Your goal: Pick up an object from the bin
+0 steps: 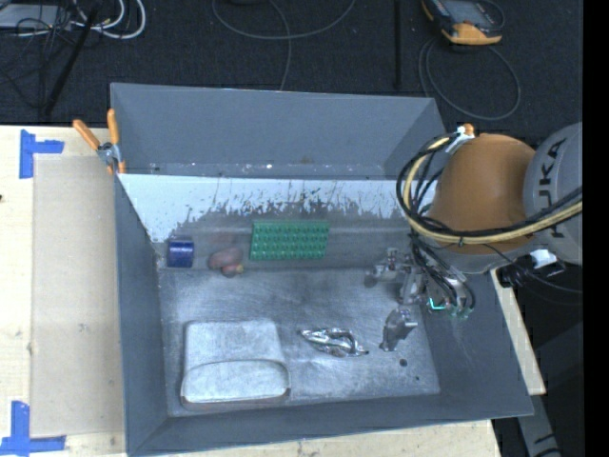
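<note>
My gripper [392, 302] hangs low over the right part of the bin floor, under the orange dome on the wrist. It is open, with one fingertip [396, 331] near the front and the other toward the back wall; nothing is between them. A shiny crumpled silvery thing [333, 341] lies on the floor just left of the front fingertip, apart from it. A green studded plate [289, 241] leans at the foot of the back wall, further left.
A flat whitish pad [234, 372] lies in the front left corner. A small blue cylinder [180, 252] and a pinkish-brown lump [226, 262] sit by the back wall at left. The arm comes in over the right rim.
</note>
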`<state>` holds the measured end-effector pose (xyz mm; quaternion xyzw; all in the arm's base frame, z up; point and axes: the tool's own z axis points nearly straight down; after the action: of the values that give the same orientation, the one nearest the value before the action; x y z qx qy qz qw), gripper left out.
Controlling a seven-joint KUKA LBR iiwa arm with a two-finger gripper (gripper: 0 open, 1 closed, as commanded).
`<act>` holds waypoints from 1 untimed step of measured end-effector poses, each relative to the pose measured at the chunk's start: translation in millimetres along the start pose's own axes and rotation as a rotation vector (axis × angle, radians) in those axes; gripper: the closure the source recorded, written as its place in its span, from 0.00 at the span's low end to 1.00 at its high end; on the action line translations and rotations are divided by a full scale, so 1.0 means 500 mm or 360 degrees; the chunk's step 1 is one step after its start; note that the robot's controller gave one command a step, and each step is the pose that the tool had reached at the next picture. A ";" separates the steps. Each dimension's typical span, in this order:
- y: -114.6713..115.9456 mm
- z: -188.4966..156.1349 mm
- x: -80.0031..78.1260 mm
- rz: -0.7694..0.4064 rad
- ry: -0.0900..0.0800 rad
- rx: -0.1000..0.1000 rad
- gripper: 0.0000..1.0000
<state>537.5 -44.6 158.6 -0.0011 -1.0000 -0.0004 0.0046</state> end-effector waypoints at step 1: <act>0.044 0.175 0.013 -0.0412 -0.0020 0.0003 0.00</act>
<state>530.0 -22.6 71.2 0.1282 -0.9918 0.0001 -0.0016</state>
